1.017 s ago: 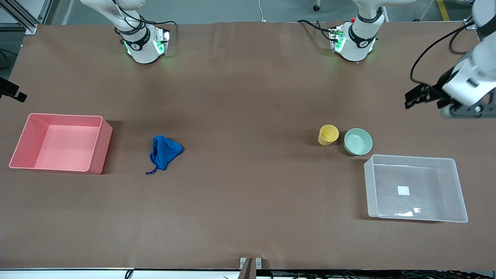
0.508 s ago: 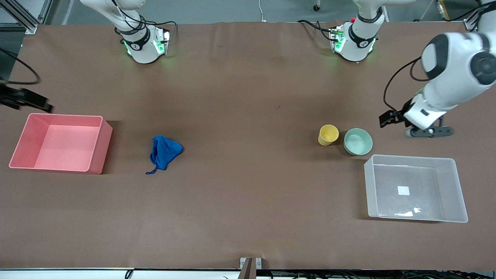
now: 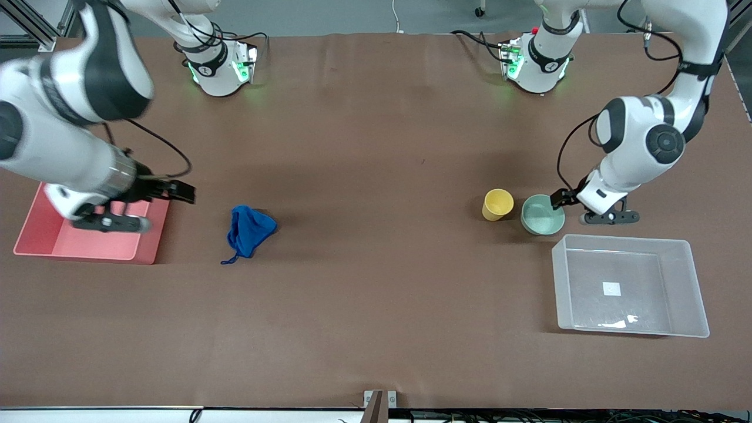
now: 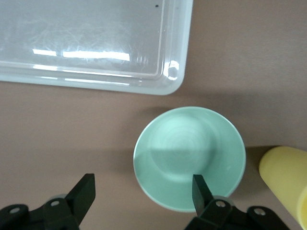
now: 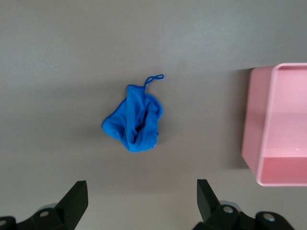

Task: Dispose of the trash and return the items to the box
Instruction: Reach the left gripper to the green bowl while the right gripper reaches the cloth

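My left end effector (image 4: 144, 189) hangs low on a bent arm, wrist pointing down, fingers spread wide with nothing between them. My right end effector (image 5: 141, 199) is also up on a bent arm, facing down, fingers wide apart and empty.

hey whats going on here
Two arms are starting a tidy-up; nothing is held yet. The left gripper hangs open above the green bowl, which sits beside the yellow cup, both outside the clear box. The right gripper is open over the table between the pink bin and the blue cloth, which lies on the table.
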Robot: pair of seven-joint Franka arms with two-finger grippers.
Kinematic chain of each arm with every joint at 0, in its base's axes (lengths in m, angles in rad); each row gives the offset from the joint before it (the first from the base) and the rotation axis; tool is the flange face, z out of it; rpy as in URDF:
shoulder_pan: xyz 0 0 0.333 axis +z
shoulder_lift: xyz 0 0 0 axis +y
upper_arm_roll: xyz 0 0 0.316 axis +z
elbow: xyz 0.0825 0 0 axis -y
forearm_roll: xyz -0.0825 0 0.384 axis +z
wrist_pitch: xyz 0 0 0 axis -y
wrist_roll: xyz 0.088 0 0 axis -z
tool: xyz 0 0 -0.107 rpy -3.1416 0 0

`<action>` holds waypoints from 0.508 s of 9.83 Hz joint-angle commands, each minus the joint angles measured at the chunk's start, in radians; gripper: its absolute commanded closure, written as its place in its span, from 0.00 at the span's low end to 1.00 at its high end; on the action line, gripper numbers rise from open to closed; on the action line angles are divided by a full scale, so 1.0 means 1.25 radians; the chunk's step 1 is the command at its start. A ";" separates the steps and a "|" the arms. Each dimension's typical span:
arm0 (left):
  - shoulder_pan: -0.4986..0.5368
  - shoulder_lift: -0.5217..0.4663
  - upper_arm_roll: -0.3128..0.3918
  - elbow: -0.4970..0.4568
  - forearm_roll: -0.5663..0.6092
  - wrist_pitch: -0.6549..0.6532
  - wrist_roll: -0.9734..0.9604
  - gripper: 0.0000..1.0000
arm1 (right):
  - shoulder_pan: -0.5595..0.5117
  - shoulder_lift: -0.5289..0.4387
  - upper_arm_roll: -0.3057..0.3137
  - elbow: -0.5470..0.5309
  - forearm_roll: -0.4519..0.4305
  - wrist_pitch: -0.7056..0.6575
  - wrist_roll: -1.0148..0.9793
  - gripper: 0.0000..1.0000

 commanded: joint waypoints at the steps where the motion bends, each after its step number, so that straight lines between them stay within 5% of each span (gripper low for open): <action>1: 0.000 0.076 0.008 -0.016 -0.013 0.078 0.018 0.11 | 0.033 -0.017 0.011 -0.172 -0.002 0.178 0.055 0.00; 3: -0.001 0.109 0.009 -0.018 -0.013 0.095 0.018 0.17 | 0.059 0.017 0.013 -0.261 -0.005 0.312 0.079 0.00; 4: 0.000 0.118 0.009 -0.024 -0.013 0.104 0.018 0.30 | 0.057 0.045 0.013 -0.295 -0.012 0.391 0.078 0.00; 5: 0.000 0.125 0.009 -0.029 -0.013 0.111 0.018 0.62 | 0.060 0.060 0.013 -0.322 -0.034 0.445 0.077 0.00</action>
